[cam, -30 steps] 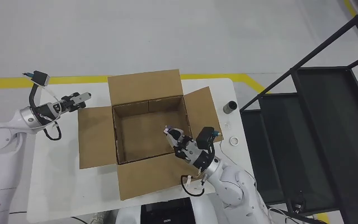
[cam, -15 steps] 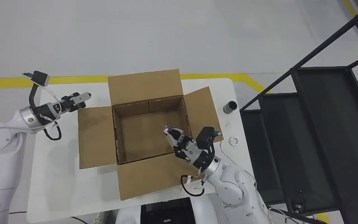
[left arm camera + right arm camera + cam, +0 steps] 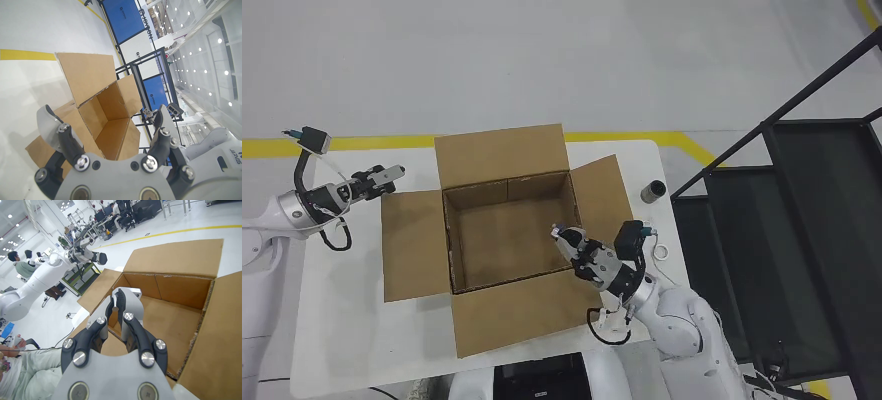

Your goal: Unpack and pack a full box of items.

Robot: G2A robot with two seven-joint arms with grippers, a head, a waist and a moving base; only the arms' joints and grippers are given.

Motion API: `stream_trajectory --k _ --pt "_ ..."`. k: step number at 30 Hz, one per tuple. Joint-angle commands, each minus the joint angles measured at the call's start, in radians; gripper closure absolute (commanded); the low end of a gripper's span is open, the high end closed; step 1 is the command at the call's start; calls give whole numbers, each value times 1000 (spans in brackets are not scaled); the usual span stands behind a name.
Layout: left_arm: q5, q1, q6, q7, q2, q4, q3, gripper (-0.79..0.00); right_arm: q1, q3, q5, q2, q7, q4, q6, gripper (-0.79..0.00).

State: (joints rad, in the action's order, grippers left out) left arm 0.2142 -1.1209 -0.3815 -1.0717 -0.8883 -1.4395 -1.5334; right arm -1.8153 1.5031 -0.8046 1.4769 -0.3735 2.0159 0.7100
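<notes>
An industrial lab hall: yellow floor line (image 3: pixel 189 230), desks (image 3: pixel 102 222), ceiling lights (image 3: pixel 219 40).

Overhead and wrists (close) share box (image 3: pixel 502 155).

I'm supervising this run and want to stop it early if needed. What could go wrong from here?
1. The right gripper hangs shut just over the box rim. If it lowers, it could catch the wall and drag the box.
2. The ring and cylinder lie by the table edge near that arm. A swing might knock them off.
</notes>
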Motion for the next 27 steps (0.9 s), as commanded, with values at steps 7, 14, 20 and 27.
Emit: stream_trajectory --k 7,14,20,27 --pt "0 0 0 0 0 0 0 -785 -26 265 440 -56 -238 -7 68 0" --pt "0 0 0 0 0 0 0 -785 -99 445 653 -94 -356 -41 100 0" --pt "0 0 0 0 0 0 0 -785 -160 541 726 -117 -404 -93 127 0" --pt "0 0 0 0 0 0 0 -785 -239 561 710 -128 -417 -168 160 0"
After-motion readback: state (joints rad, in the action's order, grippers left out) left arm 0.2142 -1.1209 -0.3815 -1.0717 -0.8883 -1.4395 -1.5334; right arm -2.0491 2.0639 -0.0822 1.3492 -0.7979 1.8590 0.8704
